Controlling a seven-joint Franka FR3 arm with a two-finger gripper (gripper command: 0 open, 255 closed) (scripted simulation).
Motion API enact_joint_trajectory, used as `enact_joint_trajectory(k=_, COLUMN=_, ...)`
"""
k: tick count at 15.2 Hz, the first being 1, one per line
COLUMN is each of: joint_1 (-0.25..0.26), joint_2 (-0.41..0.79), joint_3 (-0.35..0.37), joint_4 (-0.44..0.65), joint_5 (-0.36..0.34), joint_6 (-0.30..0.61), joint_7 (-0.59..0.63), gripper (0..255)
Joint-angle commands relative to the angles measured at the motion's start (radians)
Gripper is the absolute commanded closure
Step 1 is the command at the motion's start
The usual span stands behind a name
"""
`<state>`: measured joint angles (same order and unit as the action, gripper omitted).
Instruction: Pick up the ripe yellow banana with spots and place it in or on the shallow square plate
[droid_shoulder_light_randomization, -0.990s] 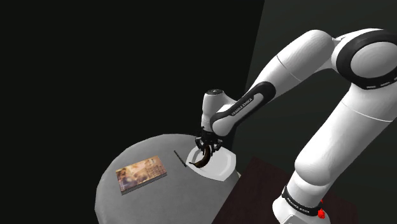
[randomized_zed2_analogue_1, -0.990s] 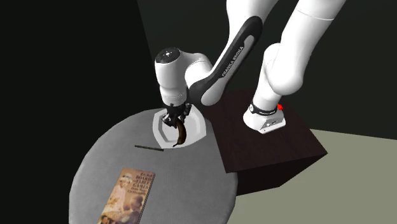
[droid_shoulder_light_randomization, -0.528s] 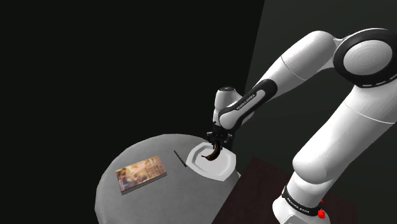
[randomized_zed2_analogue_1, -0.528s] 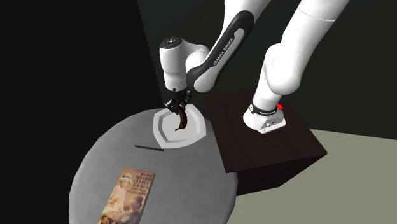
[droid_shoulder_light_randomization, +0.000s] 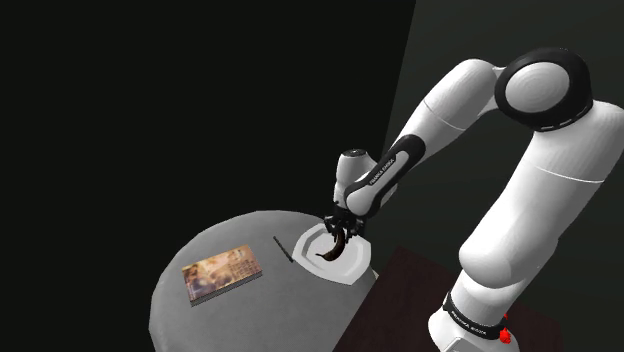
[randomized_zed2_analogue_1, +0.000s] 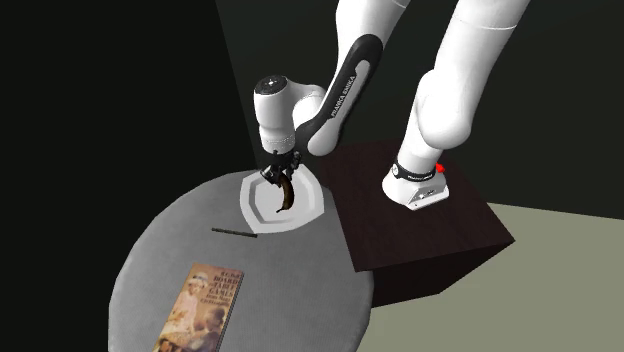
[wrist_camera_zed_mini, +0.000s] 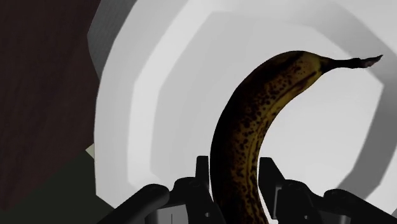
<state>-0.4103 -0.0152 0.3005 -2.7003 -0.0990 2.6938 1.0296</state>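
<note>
Grey table (randomized_zed2_analogue_1: 300, 275), black area (droid_shoulder_light_randomization: 150, 100) behind, banana (wrist_camera_zed_mini: 245, 140) over plate (wrist_camera_zed_mini: 159, 95)

The banana (wrist_camera_zed_mini: 245, 133) is dark yellow-brown, densely speckled black. The plate (wrist_camera_zed_mini: 159, 95) is plain white. The table (randomized_zed2_analogue_1: 300, 290) is grey, the book (randomized_zed2_analogue_1: 203, 305) cover tan and orange, the stand (randomized_zed2_analogue_1: 420, 240) dark brown, the floor (randomized_zed2_analogue_1: 560, 300) olive.

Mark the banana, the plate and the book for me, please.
banana (wrist_camera_zed_mini: 245, 140), wrist view, middle of its dark spotted body
plate (randomized_zed2_analogue_1: 252, 206), second exterior view, bare rim beside the banana
book (droid_shoulder_light_randomization: 222, 273), shoulder view, centre of its cover
</note>
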Motion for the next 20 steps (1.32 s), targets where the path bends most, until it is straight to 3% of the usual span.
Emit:
enact_joint_trajectory(k=1, joint_1=-0.004, joint_2=0.03, joint_3=-0.003, joint_4=-0.004, joint_5=-0.029, joint_6=0.033, joint_7=0.021, gripper=255)
enact_joint_trajectory(k=4, joint_1=-0.006, joint_2=0.088, joint_3=-0.014, joint_4=0.0, joint_5=-0.09, joint_6=0.082, joint_7=0.067, gripper=255)
enact_joint_trajectory(k=12, joint_1=-0.005, joint_2=0.088, joint_3=-0.015, joint_4=0.0, joint_5=-0.09, joint_6=0.082, joint_7=0.066, gripper=255)
enact_joint_trajectory(k=13, joint_1=-0.005, joint_2=0.088, joint_3=-0.015, joint_4=0.0, joint_5=-0.09, joint_6=0.082, joint_7=0.066, gripper=0)
enact_joint_trajectory(k=18, joint_1=-0.005, joint_2=0.088, joint_3=-0.015, joint_4=0.0, joint_5=-0.09, joint_6=0.082, joint_7=0.066, gripper=0)
enact_joint_trajectory(k=20, joint_1=-0.006, joint_2=-0.001, joint_3=0.008, joint_4=-0.005, joint_5=0.0, joint_6=0.004, joint_7=0.002, gripper=0)
